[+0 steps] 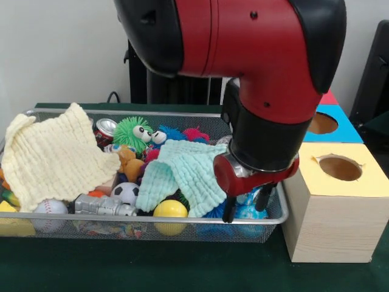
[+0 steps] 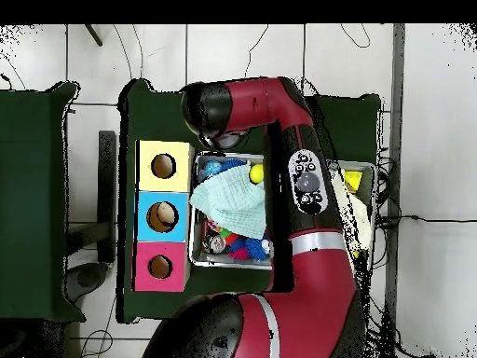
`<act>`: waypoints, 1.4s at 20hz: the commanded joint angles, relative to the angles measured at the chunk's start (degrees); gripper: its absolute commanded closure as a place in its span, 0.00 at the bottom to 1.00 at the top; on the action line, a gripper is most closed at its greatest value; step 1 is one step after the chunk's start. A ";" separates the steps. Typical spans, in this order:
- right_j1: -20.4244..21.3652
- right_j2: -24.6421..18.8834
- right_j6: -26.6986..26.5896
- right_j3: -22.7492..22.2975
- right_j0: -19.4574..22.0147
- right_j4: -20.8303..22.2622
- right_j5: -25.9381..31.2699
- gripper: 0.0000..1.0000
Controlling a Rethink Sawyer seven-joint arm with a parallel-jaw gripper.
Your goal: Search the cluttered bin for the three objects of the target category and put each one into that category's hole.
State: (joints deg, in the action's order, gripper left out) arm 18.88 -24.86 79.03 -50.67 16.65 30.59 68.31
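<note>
**Reaching over the wire bin beside the yellow-topped box**

We see the gripper point(image 1: 247, 205) held above the end of the wire bin point(image 1: 267, 226) nearest the yellow-topped box point(image 1: 340, 201), its two black fingers point(image 1: 230, 208) spread apart with nothing between them. Just beside it in the bin lies a mint cloth point(image 1: 185, 170); farther from the box lie a yellow ball point(image 1: 170, 209), a soccer ball point(image 1: 126, 193), and a cream cloth point(image 1: 51, 158). Behind the box sits a blue-topped box point(image 1: 331, 125).
</note>
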 commanded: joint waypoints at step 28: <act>5.48 1.22 -13.73 -15.23 3.16 2.81 4.49 0.00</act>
State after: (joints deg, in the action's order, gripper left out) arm 22.88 -24.39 79.03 -57.76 18.28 30.95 68.72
